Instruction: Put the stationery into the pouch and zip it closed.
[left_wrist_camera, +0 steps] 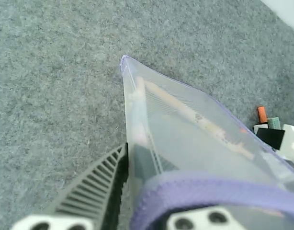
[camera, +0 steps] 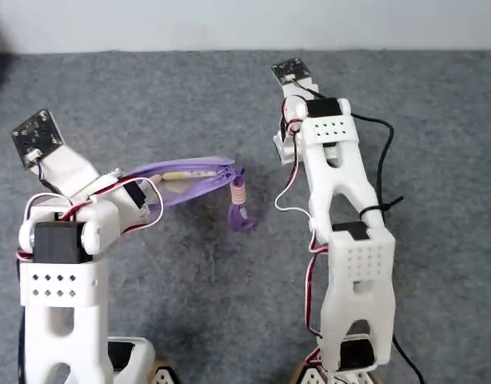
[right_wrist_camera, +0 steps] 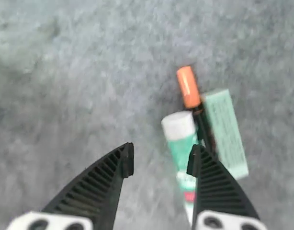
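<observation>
A purple-trimmed mesh pouch [camera: 189, 180] hangs slightly above the grey carpet, with my left gripper [camera: 138, 197] shut on its near end. Through the mesh a pale pencil [left_wrist_camera: 195, 117] lies inside the pouch [left_wrist_camera: 185, 143], and the left gripper [left_wrist_camera: 132, 160] clamps its edge. The zip pull with a tassel [camera: 241, 206] dangles at the far end. My right gripper [right_wrist_camera: 161, 160] stands open low over the carpet. One of its fingers covers part of a white-capped glue stick [right_wrist_camera: 179, 134] and a dark pen with an orange cap [right_wrist_camera: 187, 86]. A green eraser [right_wrist_camera: 226, 129] lies beside them.
Grey carpet [camera: 189, 296] covers the whole table. The right arm [camera: 337, 168] stretches toward the back, to the right of the pouch. The orange cap [left_wrist_camera: 262, 114] and eraser [left_wrist_camera: 274, 123] lie just beyond the pouch's far corner.
</observation>
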Controlling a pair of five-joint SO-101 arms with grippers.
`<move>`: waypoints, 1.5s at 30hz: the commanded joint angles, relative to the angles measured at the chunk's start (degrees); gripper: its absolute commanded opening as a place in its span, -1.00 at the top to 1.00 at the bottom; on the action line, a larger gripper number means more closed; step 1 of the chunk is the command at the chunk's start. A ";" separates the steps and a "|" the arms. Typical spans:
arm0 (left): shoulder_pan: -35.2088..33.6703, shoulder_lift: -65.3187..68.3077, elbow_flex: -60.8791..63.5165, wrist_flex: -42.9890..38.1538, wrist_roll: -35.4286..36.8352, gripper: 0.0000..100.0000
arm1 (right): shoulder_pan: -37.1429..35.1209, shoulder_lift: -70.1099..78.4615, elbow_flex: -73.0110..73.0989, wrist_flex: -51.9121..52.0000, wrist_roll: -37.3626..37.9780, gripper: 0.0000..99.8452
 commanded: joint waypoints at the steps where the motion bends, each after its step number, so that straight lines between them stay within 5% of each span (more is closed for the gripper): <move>1: -0.09 0.00 -0.13 -1.49 -2.46 0.97 | 1.10 4.70 -9.85 1.01 0.79 0.63; 10: -0.09 -0.09 -0.13 -1.41 -2.64 0.97 | 0.75 17.10 -23.56 8.84 0.79 0.64; 17: -0.09 -0.18 -0.22 -1.49 -2.64 0.97 | -0.22 18.07 -35.16 19.56 0.70 0.99; 27: 0.26 -0.53 -0.66 -1.41 -2.64 0.97 | -1.19 16.84 -52.66 27.21 1.93 0.98; 36: 0.35 -0.53 -0.66 -1.49 -2.64 0.97 | -3.03 0.66 -49.05 27.38 2.02 0.98; 45: 0.35 -0.44 -0.57 -2.90 -2.64 0.97 | -6.81 -31.52 -13.80 27.12 1.85 0.98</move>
